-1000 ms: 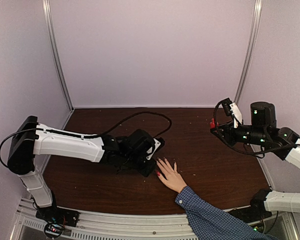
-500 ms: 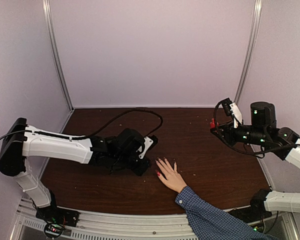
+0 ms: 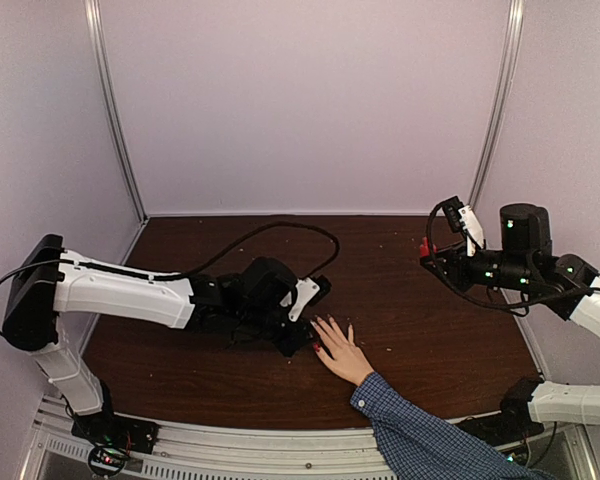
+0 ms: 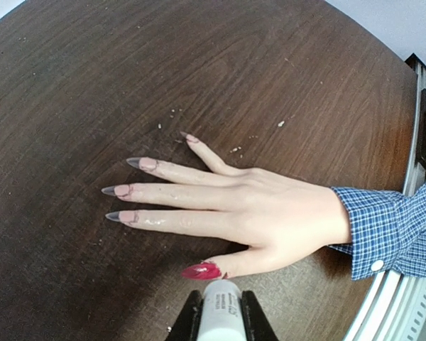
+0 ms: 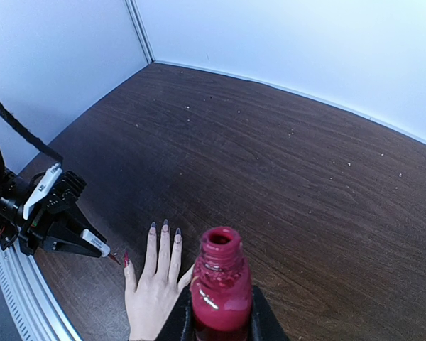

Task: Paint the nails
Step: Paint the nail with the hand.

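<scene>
Nails (image 4: 117, 190) sit on a light-skinned hand (image 4: 270, 217) lying palm down on the dark wooden counter (image 4: 92, 71), near its front edge and a little right of the middle in the overhead view. The fingers are spread. Each long, pointed nail runs in line with its finger, tip aimed away from the wrist, so from above they point toward the far side, leaning slightly left. The thumbnail (image 4: 201, 271) is glossy red and points toward the left arm; the other four are bare pinkish with dark tips. A blue checked sleeve (image 4: 390, 227) covers the wrist.

The left arm is stretched low across the counter, its forearm near level and its wrist turned toward the thumb side of the hand. The left claw (image 4: 220, 312) is closed on a white brush cap (image 4: 219, 298). From the cap a thin brush (image 5: 113, 257) with a red tip slants down to just beside the thumbnail; whether the bristles touch it cannot be told.

The right arm is raised at the counter's right side, well apart from the hand, elbow bent. The right claw (image 5: 220, 323) grips an open red polish bottle (image 5: 219, 277), upright with its mouth up, clear above the counter.
</scene>
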`<state>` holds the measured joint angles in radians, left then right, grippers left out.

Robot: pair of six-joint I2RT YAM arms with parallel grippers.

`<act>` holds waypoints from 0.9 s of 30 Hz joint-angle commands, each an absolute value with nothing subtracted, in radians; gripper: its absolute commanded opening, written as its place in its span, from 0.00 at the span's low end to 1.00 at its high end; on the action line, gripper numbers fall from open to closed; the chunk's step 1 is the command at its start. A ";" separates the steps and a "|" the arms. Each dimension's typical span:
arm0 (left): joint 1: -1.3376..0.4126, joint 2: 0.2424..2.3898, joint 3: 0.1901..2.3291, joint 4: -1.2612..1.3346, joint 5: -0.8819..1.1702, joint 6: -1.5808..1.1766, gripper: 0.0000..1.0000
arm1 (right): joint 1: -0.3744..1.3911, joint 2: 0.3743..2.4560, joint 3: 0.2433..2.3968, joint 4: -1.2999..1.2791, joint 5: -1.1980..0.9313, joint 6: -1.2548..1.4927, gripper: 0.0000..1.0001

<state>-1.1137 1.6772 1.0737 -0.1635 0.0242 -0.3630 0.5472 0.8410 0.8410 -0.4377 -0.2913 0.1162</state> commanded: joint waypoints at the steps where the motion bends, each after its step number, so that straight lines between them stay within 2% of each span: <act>1: -1.117 1.713 1.131 -0.167 0.033 -0.344 0.00 | 0.540 0.839 0.844 -0.428 -0.288 0.117 0.00; 18: -1.101 1.722 1.140 -0.235 -0.092 -0.377 0.00 | 0.540 0.841 0.844 -0.430 -0.285 0.117 0.00; 27: -1.080 1.658 1.090 -0.200 -0.123 -0.377 0.00 | 0.540 0.841 0.842 -0.428 -0.287 0.117 0.00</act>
<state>-1.0870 1.7107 1.1072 -0.2440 -0.1081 -0.3763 0.5472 0.8417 0.8410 -0.4377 -0.2913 0.1158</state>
